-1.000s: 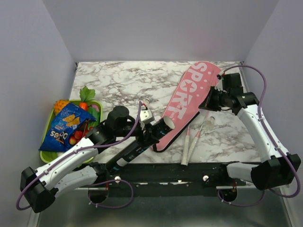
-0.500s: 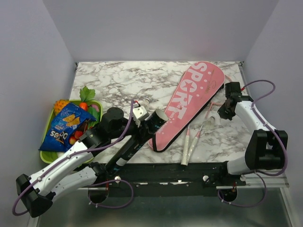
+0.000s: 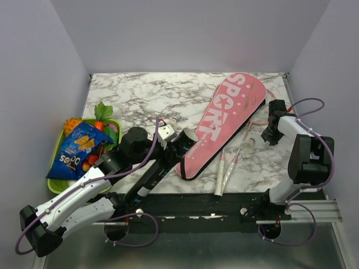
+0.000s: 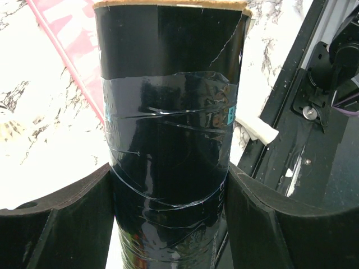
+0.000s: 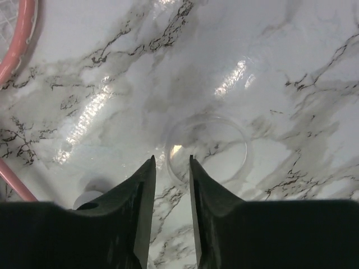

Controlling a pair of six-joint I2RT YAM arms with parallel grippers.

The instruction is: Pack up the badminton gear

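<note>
My left gripper (image 3: pixel 170 152) is shut on the long black tube (image 3: pixel 150 180), which slants from the front rail toward the bag. In the left wrist view the tube (image 4: pixel 171 112) fills the gap between my fingers (image 4: pixel 67 213). The pink "SPORT" bag (image 3: pixel 224 120) lies flat and slantwise at centre right. Two white racket handles (image 3: pixel 220 178) lie beside its lower end, and the pale pink frames (image 5: pixel 14 53) peek out at the bag's right. My right gripper (image 3: pixel 267 137) is low over the table to the right of the bag. Its jaws (image 5: pixel 171 159) stand a narrow gap apart and hold nothing.
A clear round lid (image 5: pixel 208 148) lies on the marble just ahead of my right fingertips. The green tray (image 3: pixel 55 184) of toy fruit sits at the left with the blue snack packet (image 3: pixel 78 151) on it. A black rail (image 3: pixel 224 204) runs along the front edge.
My right gripper has left the bag's right edge and moved right and down to the table. The bag now lies flat. My left arm has drawn the tube slightly left.
</note>
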